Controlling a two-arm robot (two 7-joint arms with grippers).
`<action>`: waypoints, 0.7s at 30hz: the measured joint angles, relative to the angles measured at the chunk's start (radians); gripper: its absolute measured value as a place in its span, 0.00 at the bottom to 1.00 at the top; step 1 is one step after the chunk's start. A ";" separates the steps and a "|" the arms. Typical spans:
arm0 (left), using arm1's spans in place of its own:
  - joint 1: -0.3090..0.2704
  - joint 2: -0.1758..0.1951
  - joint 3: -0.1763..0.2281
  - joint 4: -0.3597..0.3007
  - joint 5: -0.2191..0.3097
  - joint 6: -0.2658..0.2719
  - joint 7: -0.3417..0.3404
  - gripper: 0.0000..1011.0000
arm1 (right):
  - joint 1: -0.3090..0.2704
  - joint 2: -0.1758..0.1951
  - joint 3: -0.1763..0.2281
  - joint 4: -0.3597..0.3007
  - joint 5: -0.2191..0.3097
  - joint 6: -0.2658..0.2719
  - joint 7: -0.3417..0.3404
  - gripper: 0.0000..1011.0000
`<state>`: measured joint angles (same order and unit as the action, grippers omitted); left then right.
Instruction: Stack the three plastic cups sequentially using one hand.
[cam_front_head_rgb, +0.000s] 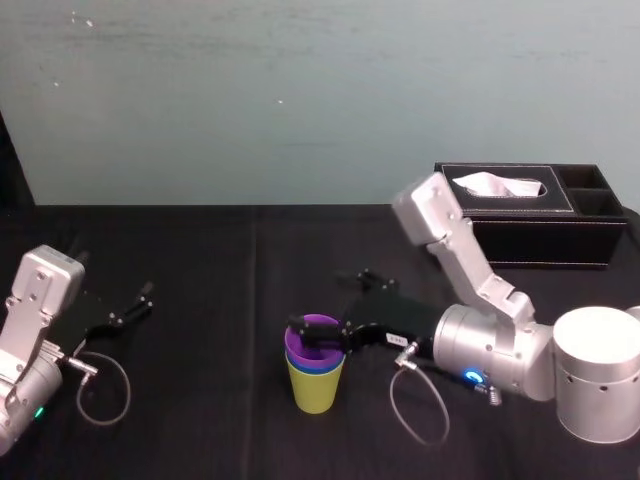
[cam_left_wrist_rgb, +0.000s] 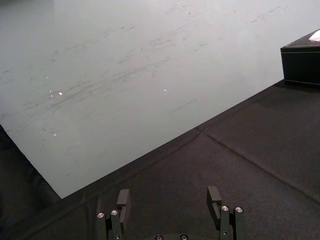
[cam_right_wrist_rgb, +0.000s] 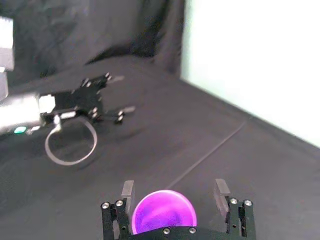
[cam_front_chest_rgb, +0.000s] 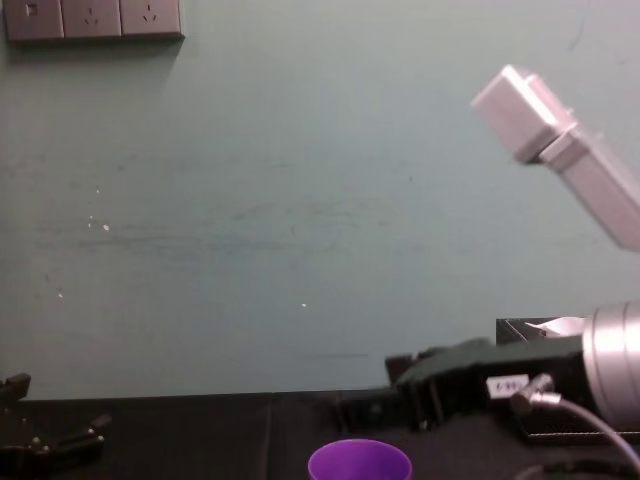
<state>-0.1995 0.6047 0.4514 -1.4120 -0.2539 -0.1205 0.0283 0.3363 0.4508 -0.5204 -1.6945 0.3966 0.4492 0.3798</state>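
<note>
The purple cup (cam_front_head_rgb: 322, 326) sits nested in the blue cup (cam_front_head_rgb: 310, 365), which sits in the yellow-green cup (cam_front_head_rgb: 317, 392). The stack stands upright near the middle of the black table (cam_front_head_rgb: 200, 400). Judged from this, all nesting is done.

The right gripper (cam_right_wrist_rgb: 173, 192) is at the purple cup's rim. Its fingers (cam_right_wrist_rgb: 127, 190) are spread to either side of the cup, probably to let go without tipping the stack.

The left gripper (cam_left_wrist_rgb: 168, 196) is parked well to the left, fingers apart, holding nothing.

Count: three cups in one stack, two grippers, one tissue box (cam_front_head_rgb: 540, 240) at the far right.
</note>
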 joint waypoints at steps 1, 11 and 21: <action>0.000 0.000 0.000 0.000 0.000 0.000 0.000 0.99 | -0.007 -0.001 0.007 -0.004 0.000 -0.008 -0.009 0.99; 0.000 0.000 0.000 0.000 0.000 0.000 0.000 0.99 | -0.125 -0.048 0.133 -0.034 -0.001 -0.056 -0.180 0.99; 0.000 0.000 0.000 0.000 0.000 0.000 0.000 0.99 | -0.229 -0.125 0.212 0.022 -0.057 -0.093 -0.365 0.99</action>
<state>-0.1995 0.6047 0.4514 -1.4120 -0.2539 -0.1205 0.0283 0.1078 0.3258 -0.3085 -1.6726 0.3394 0.3557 0.0146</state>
